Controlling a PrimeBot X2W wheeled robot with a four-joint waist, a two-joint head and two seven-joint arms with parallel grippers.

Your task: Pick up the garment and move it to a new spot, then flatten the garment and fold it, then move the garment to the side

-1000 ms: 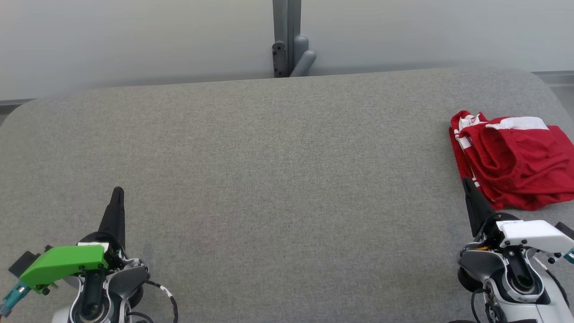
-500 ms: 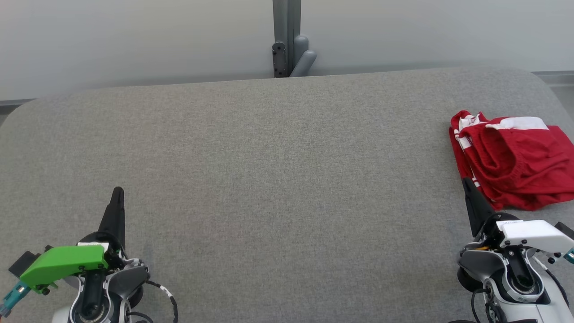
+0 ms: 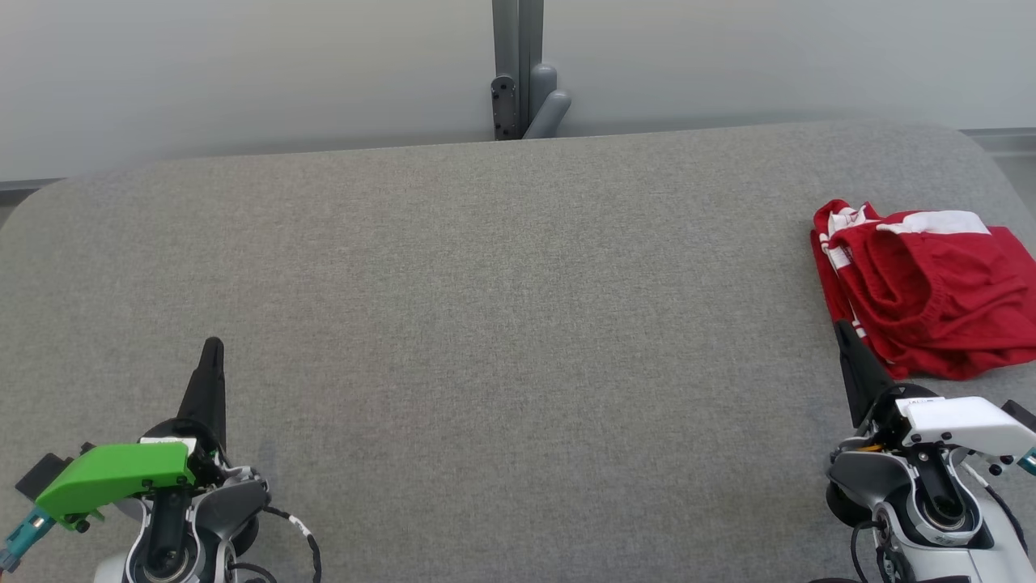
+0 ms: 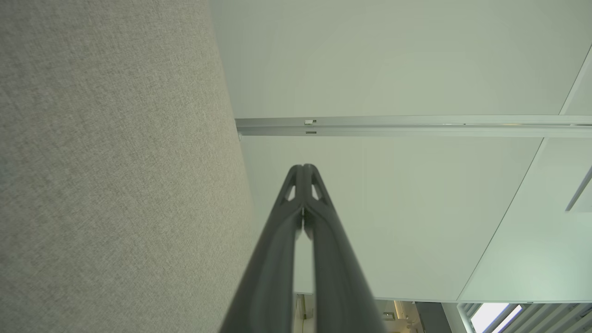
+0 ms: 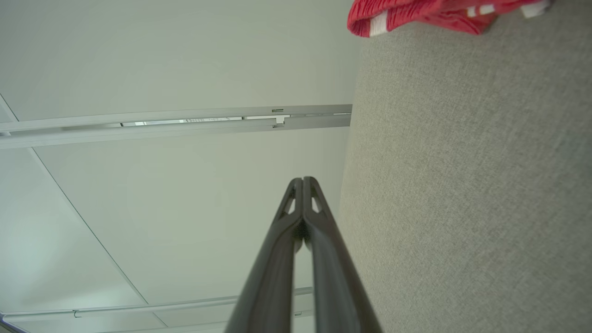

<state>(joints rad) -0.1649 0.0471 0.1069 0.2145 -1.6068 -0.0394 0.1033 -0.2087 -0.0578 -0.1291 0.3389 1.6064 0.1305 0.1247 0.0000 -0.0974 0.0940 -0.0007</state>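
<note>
Head view has the left pincer [image 3: 212,348] and right pincer [image 3: 842,328] both closed tight, long dark fingers tip to tip, holding nothing. The folded red garment [image 3: 931,291], white-banded with a gathered waistband, lies at the right edge of the grey woven worktop [image 3: 518,324], just beyond the right pincer's tip and well apart from the left

The jaws rise from the bottom middle of the view, their two dark fingers [image 5: 275,268] pressed together at the tips with nothing between them. To their right runs the grey fabric bench [image 5: 462,185]. A red garment [image 5: 416,11] with white stripes lies folded on the bench at the top edge, well apart from the jaws. On the left is a pale wall [image 5: 185,55] crossed by a metal rail [image 5: 185,121].
</note>
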